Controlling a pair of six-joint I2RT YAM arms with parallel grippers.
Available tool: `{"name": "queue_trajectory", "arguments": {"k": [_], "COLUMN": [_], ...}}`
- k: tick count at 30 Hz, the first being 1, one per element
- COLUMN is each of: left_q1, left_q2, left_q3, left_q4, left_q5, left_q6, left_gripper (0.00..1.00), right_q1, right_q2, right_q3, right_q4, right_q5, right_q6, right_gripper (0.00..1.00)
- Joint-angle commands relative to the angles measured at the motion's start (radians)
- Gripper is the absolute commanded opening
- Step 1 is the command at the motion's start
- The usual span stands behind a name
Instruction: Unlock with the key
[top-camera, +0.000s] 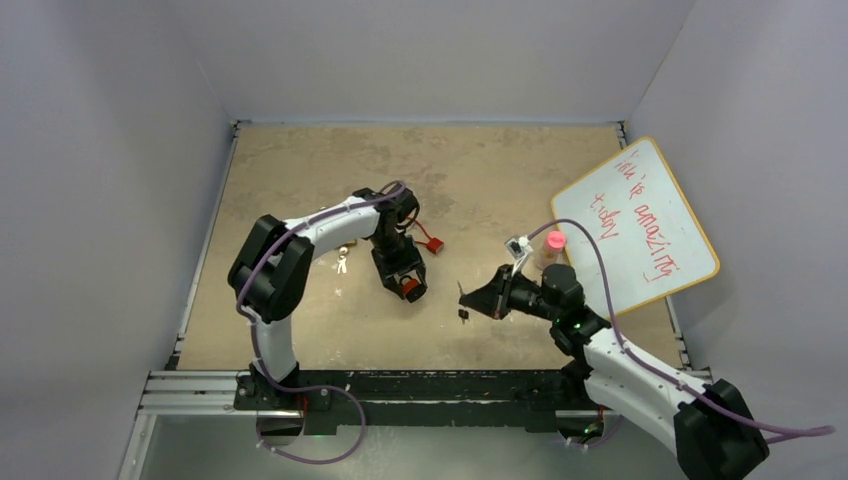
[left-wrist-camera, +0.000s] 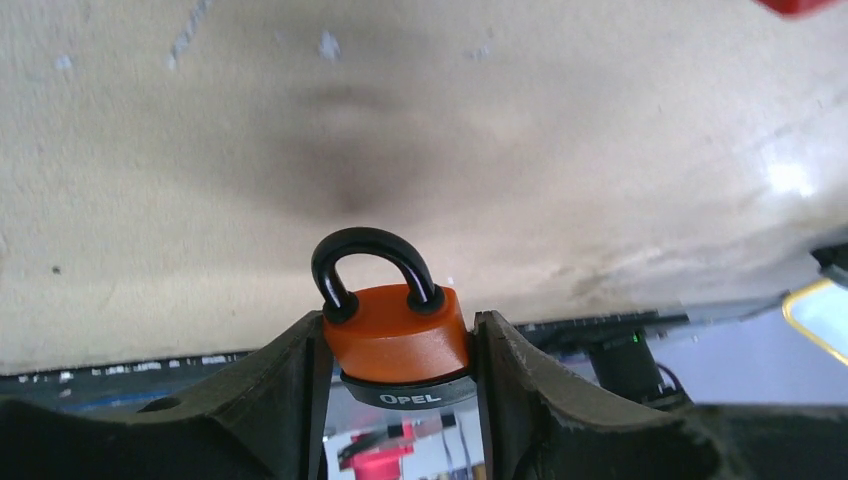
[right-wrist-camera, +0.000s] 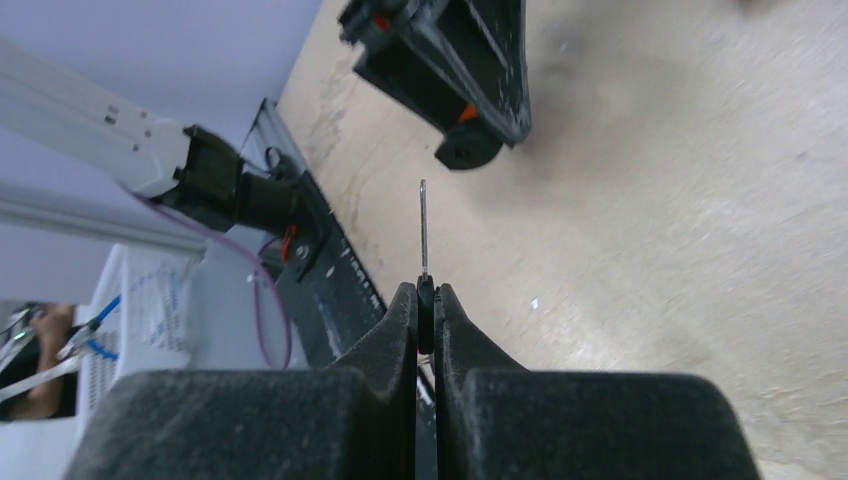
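On the left of the wooden table, a small bunch of keys lies just beside the left arm's white forearm. To their right the left gripper is clamped on the orange padlock. Its black fingers press the two flanks of the body, and the black shackle stands closed, pointing away from the wrist camera. The dark band at the lock's base reads OPEL. A soft shadow falls on the table surface beyond the lock. Just to the far right of this gripper lies a small red item (too small to identify). Further right, the right gripper has its jaws pressed together on the key – only the thin blade sticks out past the fingertips. The blade is aimed toward the left gripper, near it but with a gap between them. A tiny dark object shows just on the near side of these fingertips; what it is cannot be told. Beyond the right wrist stands a pink-capped bottle and, at the right edge, a whiteboard with red handwriting – it overhangs the table's side.
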Motion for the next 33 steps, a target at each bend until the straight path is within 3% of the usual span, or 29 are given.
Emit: {"name": "queue_trajectory", "arguments": {"k": [1,10,22,33], "left_q1": [0.022,0.028,0.030,0.028], "left_q2": [-0.071,-0.108,-0.122,-0.112], "left_q3": [0.064,0.069,0.057,0.064], "left_q4": [-0.099,-0.141,-0.167,-0.238], "left_q5": [0.161,0.235,0.234,0.138], "left_q6": [0.070,0.084,0.096,0.106], "left_gripper": [0.00,0.00,0.00,0.00], "right_q1": [0.001,0.008,0.066,0.101], "right_q2": [0.029,0.244,0.395,0.470], "right_q3": [-0.087,-0.079,0.003,0.009], "right_q4": [0.336,0.546,0.567,0.590], "right_q5": [-0.165,-0.347,-0.387,-0.370], "right_q6": [0.149,0.185,0.124,0.099], "right_gripper": [0.00,0.00,0.00,0.00]}}
